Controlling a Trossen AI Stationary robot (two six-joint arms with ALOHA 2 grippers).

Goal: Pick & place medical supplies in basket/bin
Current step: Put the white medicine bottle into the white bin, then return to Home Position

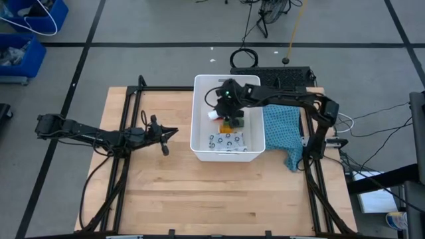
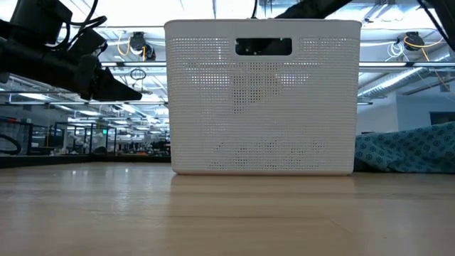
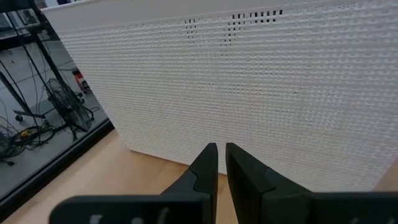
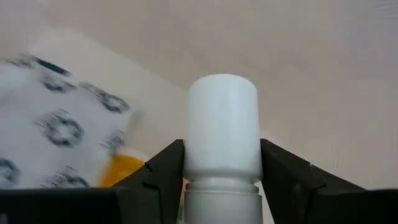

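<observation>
The medical supplies lie partly inside the white tub (image 1: 229, 149), which stands near the middle of the wooden desk (image 1: 199, 199) in the high view, with the teal-blue cloth (image 1: 282, 129) draped just beside its right wall. On the tub floor a white dark-patterned packet (image 1: 227, 141) lies flat near the front wall, and an orange item (image 1: 228, 127) shows just behind it, under the right tool (image 1: 229, 114), which reaches down into the tub from the right arm. The left tool (image 1: 169, 133) hovers over the desk to the left of the tub, apart from it, pointing toward its left wall. In the low view the tub (image 2: 263, 99) faces the camera with its perforated short wall and handle slot (image 2: 263, 47); what lies within shows only as faint shadows, the cloth (image 2: 409, 149) lies to its right on the desk, and the left arm hangs dark in the upper left. In the left wrist view the left tool (image 3: 221, 165) has its two fingers almost together with only a thin gap and nothing between them, aimed at the tub's perforated wall (image 3: 249, 87). In the right wrist view the right tool (image 4: 222, 171) clamps a white cylinder (image 4: 222, 130) between its fingers, held above the tub floor, with the patterned packet (image 4: 56, 130) and a bit of the orange item (image 4: 121, 169) below.
</observation>
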